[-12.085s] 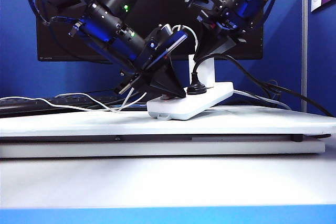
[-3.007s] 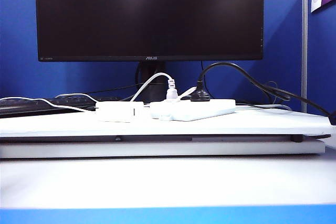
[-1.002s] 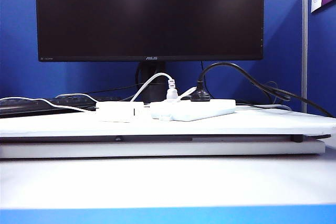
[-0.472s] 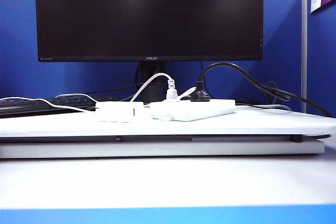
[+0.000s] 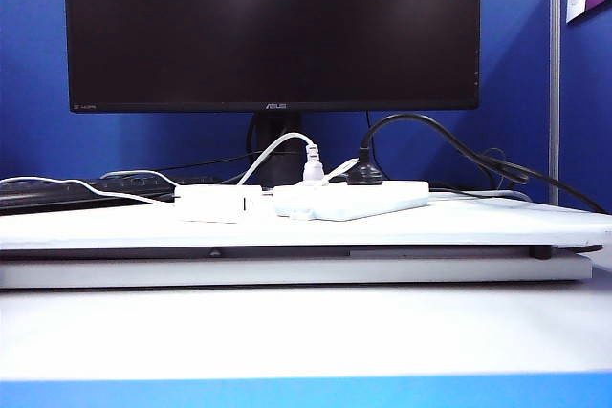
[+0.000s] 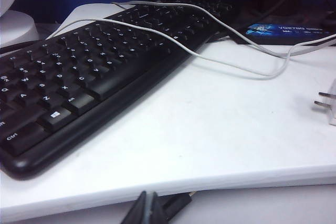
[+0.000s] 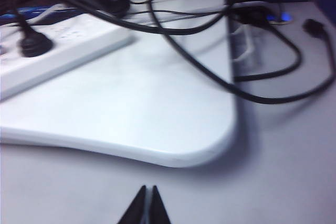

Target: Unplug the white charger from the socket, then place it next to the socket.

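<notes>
So the white charger is out of the socket and lying flat on the white board, just beside the strip's left end as the exterior view shows it. Its long side runs roughly in line with the strip, and its thin white cable loops up and back behind it. In the left wrist view only the charger's two metal prongs poke in at the frame edge, pointing toward the black keyboard, so it really is unplugged. On the strip itself the black round plug and a small ribbed plug are seated.

Neither arm shows up in the exterior view at all. The left gripper sits low off the board's near edge with its jaws closed and nothing between them. The right gripper is the same story: pinched together, holding nothing, still moving off the board's rounded corner on the strip's far side from the charger.

The relation that matters: the charger lies on the left arm's side, across the board and off to one side of that gripper, while the right gripper would have to reach past the whole strip to get at it. Judging by how things lie, the job looks done, and if any nudging were needed the left arm is the nearer one.
</notes>
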{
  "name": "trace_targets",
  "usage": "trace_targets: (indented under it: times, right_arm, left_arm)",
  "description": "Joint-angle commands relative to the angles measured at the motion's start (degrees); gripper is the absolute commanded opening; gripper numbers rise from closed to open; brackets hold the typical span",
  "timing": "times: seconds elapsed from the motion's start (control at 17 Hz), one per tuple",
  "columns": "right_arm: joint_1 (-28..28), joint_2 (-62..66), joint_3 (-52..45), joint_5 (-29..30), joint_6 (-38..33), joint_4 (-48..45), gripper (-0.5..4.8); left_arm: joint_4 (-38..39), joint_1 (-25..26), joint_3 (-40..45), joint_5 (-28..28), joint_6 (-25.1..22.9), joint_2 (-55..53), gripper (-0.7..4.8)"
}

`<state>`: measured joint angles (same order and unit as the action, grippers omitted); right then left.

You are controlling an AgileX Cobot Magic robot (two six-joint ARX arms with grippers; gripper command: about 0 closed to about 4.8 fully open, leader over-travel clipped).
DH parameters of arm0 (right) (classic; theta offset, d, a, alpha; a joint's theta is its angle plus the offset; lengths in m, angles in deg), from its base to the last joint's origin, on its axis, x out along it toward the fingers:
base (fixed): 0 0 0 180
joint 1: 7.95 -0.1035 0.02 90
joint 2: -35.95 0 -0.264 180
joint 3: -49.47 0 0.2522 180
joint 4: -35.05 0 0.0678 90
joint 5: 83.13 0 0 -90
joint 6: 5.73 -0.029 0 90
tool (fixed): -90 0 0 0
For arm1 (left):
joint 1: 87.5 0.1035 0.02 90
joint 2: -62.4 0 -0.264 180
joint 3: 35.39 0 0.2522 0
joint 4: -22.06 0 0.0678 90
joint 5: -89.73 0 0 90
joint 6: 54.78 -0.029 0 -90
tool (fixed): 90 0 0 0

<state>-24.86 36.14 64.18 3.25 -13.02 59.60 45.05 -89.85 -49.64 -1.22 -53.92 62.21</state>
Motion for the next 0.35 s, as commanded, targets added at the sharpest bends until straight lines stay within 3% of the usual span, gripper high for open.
trace_targets:
  times: [0.06,0.29,0.35]
  right_arm:
    - [0.1,-0.1,-0.7,9.1,0.0,-1.6,-0.02]
    - [0.1,-0.1,-0.7,9.5,0.0,-1.7,-0.02]
    - [0.1,-0.1,-0.7,0.2,0.0,-1.6,-0.02]
  left_arm:
    - [0.5,0.1,0.1,-0.2,-0.2,0.1,-0.04]
    - [0.5,0.1,0.1,-0.2,-0.2,0.1,-0.04]
    - [0.5,0.1,0.1,-0.2,-0.2,0.1,-0.04]
